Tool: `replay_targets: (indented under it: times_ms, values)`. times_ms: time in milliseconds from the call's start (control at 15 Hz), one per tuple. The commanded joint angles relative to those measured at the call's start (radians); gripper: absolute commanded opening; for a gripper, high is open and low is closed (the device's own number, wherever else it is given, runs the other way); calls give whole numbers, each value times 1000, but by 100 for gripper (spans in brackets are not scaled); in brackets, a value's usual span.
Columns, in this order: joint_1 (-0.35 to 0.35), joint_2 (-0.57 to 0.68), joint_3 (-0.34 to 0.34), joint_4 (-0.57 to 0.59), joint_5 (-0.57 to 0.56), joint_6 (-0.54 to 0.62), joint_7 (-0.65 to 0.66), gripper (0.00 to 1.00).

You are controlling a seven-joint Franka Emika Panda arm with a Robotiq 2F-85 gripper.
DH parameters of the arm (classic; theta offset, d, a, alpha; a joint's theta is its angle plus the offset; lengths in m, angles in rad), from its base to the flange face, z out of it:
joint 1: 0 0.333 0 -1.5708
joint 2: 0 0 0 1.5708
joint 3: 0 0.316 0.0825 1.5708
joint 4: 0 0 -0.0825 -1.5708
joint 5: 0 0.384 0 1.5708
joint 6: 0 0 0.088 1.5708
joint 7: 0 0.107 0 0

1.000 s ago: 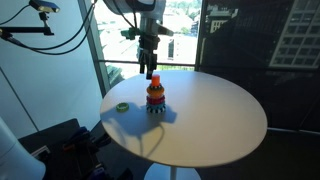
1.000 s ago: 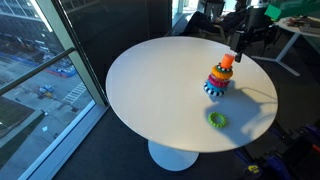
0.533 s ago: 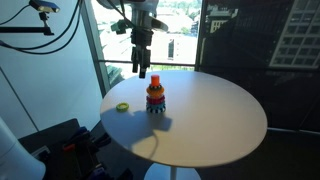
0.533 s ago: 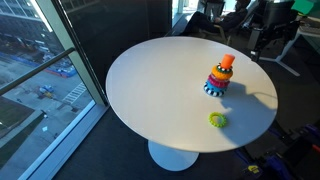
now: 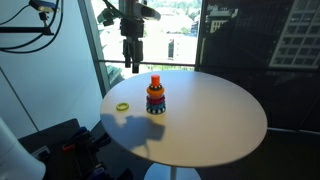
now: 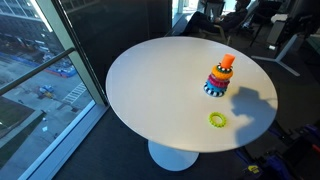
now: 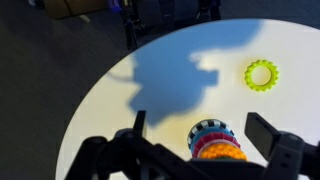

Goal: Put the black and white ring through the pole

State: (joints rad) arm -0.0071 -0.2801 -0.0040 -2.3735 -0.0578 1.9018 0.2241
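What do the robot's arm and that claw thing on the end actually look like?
The gripper is black, a blocky body ending in two chunky, angular fingers. The arm above it seems to mix pale and dark parts. Any markings or cables on it are too small to make out.

light: bright daylight; from window point(image 5: 180, 40) | shadow: hard on table point(image 7: 300, 50) | focus: wrist view soft

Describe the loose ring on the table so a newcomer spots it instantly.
On the round white table, find the stack of coloured rings topped by an orange peg. The yellow-green ring lies flat on its own beside that stack, near the table's edge. It is the only ring off the stack, plain yellow-green with a knobbly rim.
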Motion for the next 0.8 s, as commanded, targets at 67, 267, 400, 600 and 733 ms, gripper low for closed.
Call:
replay_targets:
  times_ms: [67, 267, 400, 600, 733]
  values:
    - [-17, -87, -3, -70, -1, 52, -38, 100]
    - [-22, -115, -2, -99, -1, 100, -36, 100]
    - [-24, -125, -2, -112, 1, 121, -37, 100]
    - [-24, -98, 9, -94, 4, 109, -16, 100]
    - [-25, -96, 9, -96, 4, 110, -16, 100]
